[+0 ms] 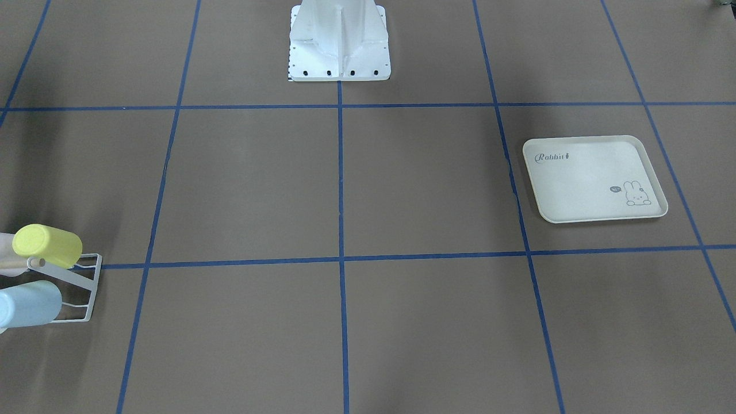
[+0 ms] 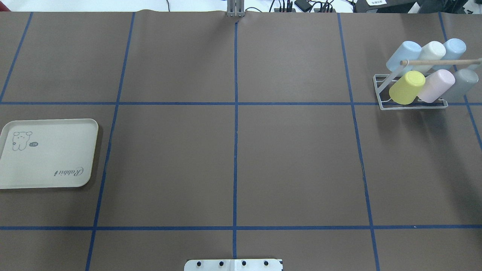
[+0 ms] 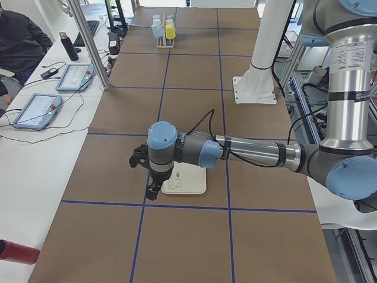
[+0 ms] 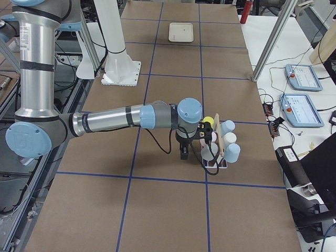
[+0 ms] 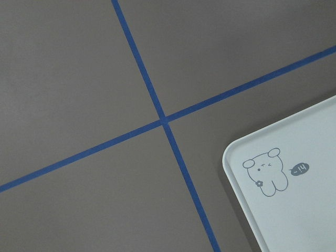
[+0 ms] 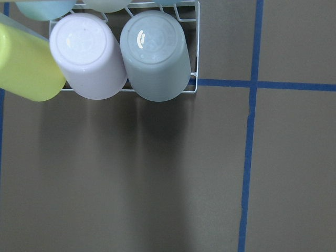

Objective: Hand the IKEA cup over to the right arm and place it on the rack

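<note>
As six pastel plastic cups (image 2: 406, 87) sit on the white wire rack (image 2: 414, 108), whether the black left gripper (image 3: 152, 190) or right gripper (image 4: 185, 154) is closed cannot be told.

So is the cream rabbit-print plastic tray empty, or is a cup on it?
Empty. The cream rabbit-print tray shows only its bare printed surface in the overhead view; six pastel cups sit on the white wire rack.
</note>
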Motion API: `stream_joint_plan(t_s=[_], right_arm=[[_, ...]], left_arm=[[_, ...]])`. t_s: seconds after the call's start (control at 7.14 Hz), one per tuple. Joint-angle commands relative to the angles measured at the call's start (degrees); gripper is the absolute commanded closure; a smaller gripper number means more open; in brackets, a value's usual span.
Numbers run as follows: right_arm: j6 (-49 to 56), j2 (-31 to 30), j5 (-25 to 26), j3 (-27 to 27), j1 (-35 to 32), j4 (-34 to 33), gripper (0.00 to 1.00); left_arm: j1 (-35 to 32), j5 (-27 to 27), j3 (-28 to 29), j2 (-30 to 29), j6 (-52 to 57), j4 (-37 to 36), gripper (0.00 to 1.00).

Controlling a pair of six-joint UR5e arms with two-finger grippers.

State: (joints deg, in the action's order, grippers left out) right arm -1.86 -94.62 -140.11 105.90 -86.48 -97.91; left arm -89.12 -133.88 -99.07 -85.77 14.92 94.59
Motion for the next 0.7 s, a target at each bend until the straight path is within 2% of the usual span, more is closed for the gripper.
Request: stream_joint_plan(t_s=[0.0, 0.42, 0.56], right_arm=[[-0.2, -0.1, 0.2, -0.4, 0.0, 0.2, 0.00], [-0.1, -2.1, 2.0, -0.7, -0.3, 0.7, 0.00], [-0.1, -2.5, 2.0, -2.7, -1.6, 0.8, 0.00]], left_arm=[[0.0, -0.2, 0.0, 0.4, -0.2, 0.1, 0.00], [-0.1, 0.0, 0.0, 0.4, -0.2, 0.1, 0.00], [-0.1, 0.0, 0.0, 0.5, -0.2, 0.1, 0.00]])
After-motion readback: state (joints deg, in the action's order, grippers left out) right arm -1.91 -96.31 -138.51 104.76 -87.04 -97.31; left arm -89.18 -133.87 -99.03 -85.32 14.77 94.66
